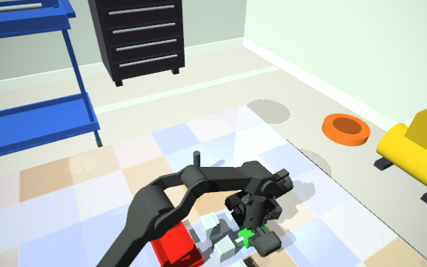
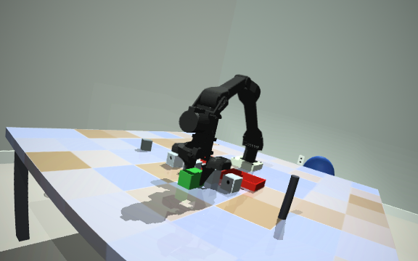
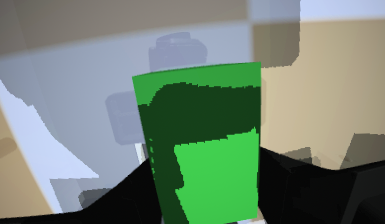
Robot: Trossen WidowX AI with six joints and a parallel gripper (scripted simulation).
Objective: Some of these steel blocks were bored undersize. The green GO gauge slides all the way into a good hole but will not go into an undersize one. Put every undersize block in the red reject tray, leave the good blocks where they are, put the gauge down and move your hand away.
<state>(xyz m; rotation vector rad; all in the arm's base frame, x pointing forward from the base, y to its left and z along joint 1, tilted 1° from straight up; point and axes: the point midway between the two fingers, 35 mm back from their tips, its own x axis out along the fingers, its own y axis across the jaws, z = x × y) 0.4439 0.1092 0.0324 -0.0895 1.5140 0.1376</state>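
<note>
In the top view, spans the table [image 1: 50, 211] [image 2: 285, 243] with the black arm [image 1: 143, 208] [image 2: 251, 116], reaching over the red tray [image 1: 174, 239] [image 2: 254, 183] from the near left. Has the pincer [image 1: 252, 233] [image 2: 198, 172] [image 3: 198, 150] closed on the green gauge [image 1: 246, 237] [image 2: 189, 179] [image 3: 203, 110], between the fingers. Points the gauge's pale pin [image 1: 239, 239] left, toward the near block [image 1: 224, 249]; cannot tell whether touching it or in its hole. Shows the far block [image 1: 209, 225] just beyond that one, both right of the tray, and part of another pale block [image 1: 237, 264] cut off at the near edge. Farther off, stands a dark rod [image 1: 196, 159] [image 2: 289, 197] upright on the table. On the floor, includes a blue cart [image 1: 76, 67] and a black cabinet [image 1: 143, 37] at far left, an orange ring [image 1: 362, 136] and a yellow machine [image 1: 417, 159] at right. In the exterior view, keeps to the near side of the pincer with the gauge; places a bored block [image 2: 231, 183] to its right, before the tray, another bored block [image 2: 173, 159] at left, and a dark grey block [image 2: 146, 145] farther left. In the wrist view, fills the middle with the gauge, partly shadowed, with black fingers against both sides.
</note>
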